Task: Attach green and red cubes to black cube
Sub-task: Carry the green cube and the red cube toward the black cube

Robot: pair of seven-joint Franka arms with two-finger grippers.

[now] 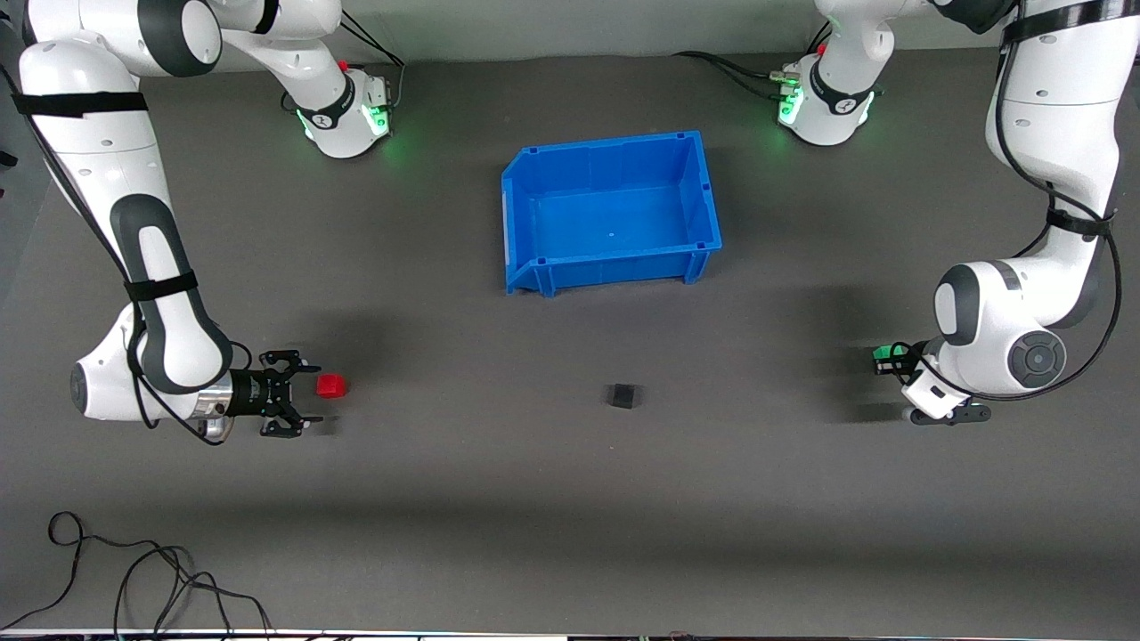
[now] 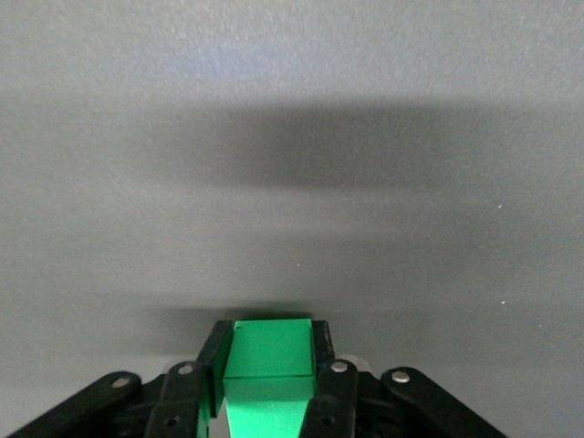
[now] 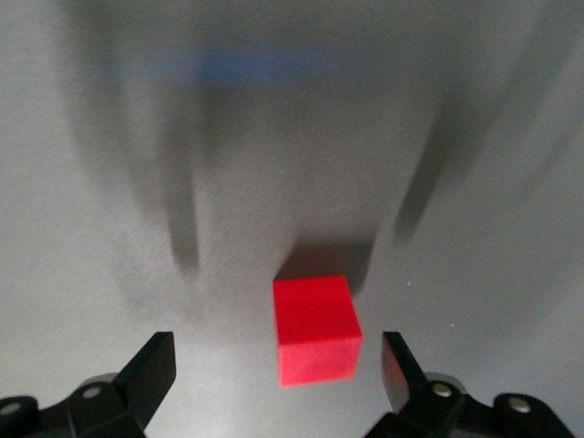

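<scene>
Your right hand [image 1: 307, 393] sat low at the right arm's end of the table [image 1: 499, 499], spread wide, with the red cube [image 1: 331, 385] lying on the table just off its fingertips and touched by neither one. In the right wrist view the red cube [image 3: 315, 328] showed between the two fingers [image 3: 146, 370], whose lower parts were cut off by the frame.

Your left hand [image 1: 883, 359] was clamped on the green cube [image 2: 269, 349] at the left arm's end of the table. From the front you saw only a sliver of green, the rest hidden by the wrist.

The black cube [image 1: 623, 395] lay alone on the table between the two hands, nearer the front camera than the blue bin [image 1: 525, 218].
</scene>
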